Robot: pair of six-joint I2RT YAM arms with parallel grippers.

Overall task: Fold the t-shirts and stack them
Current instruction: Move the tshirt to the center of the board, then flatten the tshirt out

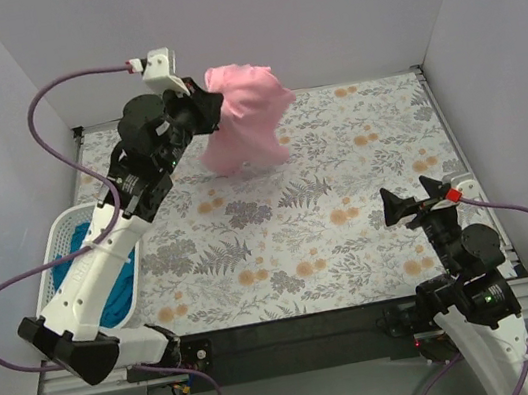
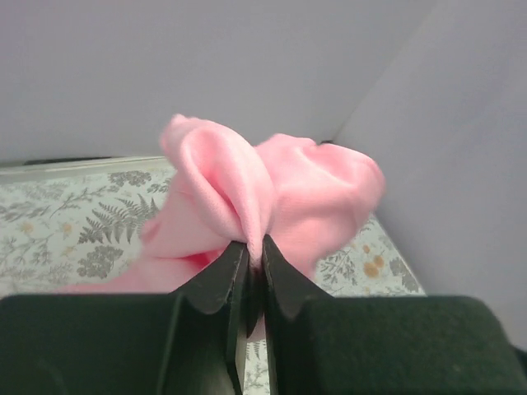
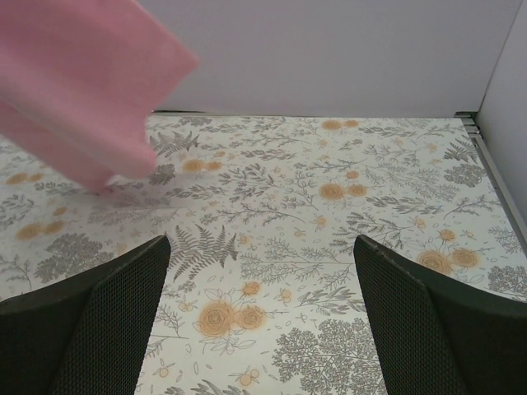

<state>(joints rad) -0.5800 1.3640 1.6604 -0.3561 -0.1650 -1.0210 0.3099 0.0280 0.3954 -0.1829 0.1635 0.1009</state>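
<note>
Left claw (image 2: 254, 247): pinching pink t-shirt (image 1: 246, 119), bunched (over far bench (image 1: 345, 194))
Right claw (image 3: 262, 243): spread, well above near bench
Teal t-shirt (image 1: 119, 298): in white basket (image 1: 53, 238), left bench edge

Pink tee (image 3: 78, 90) blurred, cropped top-L

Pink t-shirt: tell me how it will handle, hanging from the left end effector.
Probably floppy: the pink t-shirt droops in bunched folds from the left end effector. Likely light, since one small pinch of cloth bears it. It may sway when moved.
</note>
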